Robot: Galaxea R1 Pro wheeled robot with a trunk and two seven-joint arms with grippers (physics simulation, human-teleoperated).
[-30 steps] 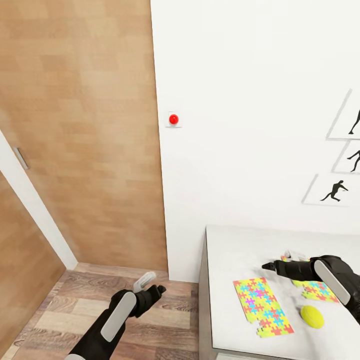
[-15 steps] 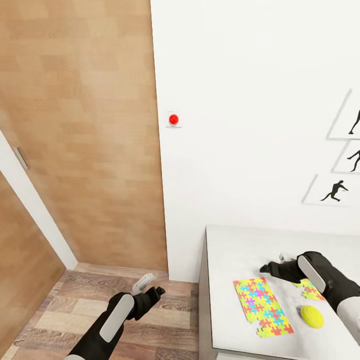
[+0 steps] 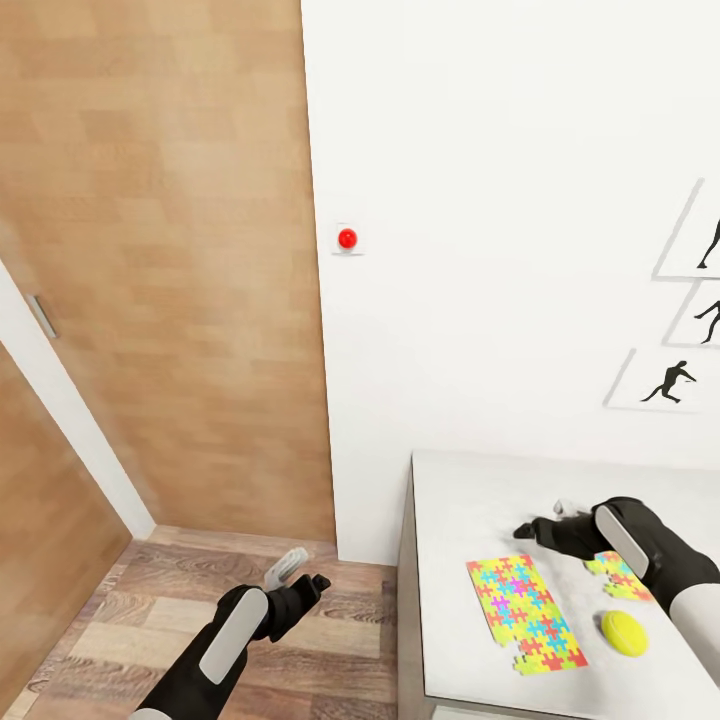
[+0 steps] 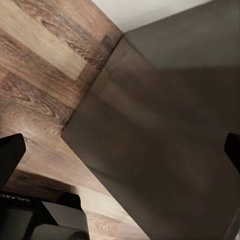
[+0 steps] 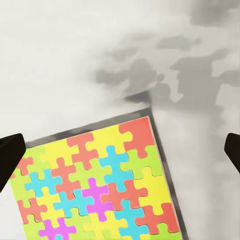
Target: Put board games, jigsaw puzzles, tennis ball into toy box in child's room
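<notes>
Looking down from the head camera, we see the table (image 3: 470, 500) at lower right, its pale top against the white wall. On it lie two jigsaw puzzles: one puzzle (image 3: 524, 610) flat near the table's left edge, the second puzzle (image 3: 622, 577) further right and partly hidden under our right arm. A tennis ball (image 3: 624, 632) sits just beside that second one, on the near side.

Our right gripper (image 3: 540, 528) hovers over the tabletop, beyond the first puzzle. In its wrist view the two dark fingertips (image 5: 11, 152) stand wide apart with nothing between them, and a puzzle (image 5: 97, 185) lies on the grey surface below.

Our left gripper (image 3: 302, 577) hangs over the wood floor (image 3: 150, 600), left of the table and well apart from the toys — its fingers (image 4: 10, 155) are likewise spread and empty, facing the table's grey side panel (image 4: 165, 140).

On the wall we note a red button (image 3: 347, 238) and the silhouette pictures (image 3: 668, 382).
</notes>
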